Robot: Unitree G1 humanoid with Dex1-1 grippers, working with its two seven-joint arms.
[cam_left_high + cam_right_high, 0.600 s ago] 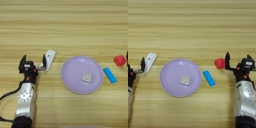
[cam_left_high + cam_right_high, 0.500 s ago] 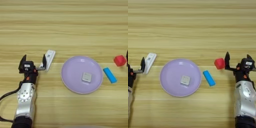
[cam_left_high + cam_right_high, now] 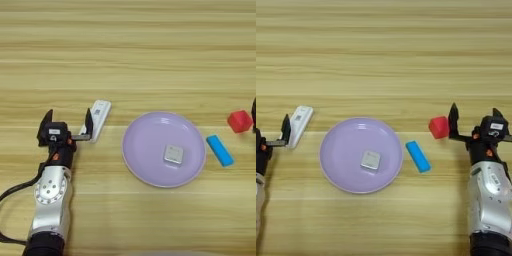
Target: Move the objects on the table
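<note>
Nothing has shifted since a moment ago: my left gripper [image 3: 67, 125] sits spread open, empty, one finger hovering above the white bar [image 3: 98, 118]. Silver-grey block [image 3: 173, 154] rests on the lilac plate [image 3: 145, 150], blue block [image 3: 219, 150] beside it. My right gripper [image 3: 475, 117] is open beside the red cube [image 3: 439, 127].

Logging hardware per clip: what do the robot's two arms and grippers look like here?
Both arms are silver-grey metal cylinders, each with a round joint disc. The left gripper and right gripper each have two black pointed fingers on a black block that bears a small white label and orange-red accents. A black cable loops out from the left arm; its lower end is a black sleeve.
</note>
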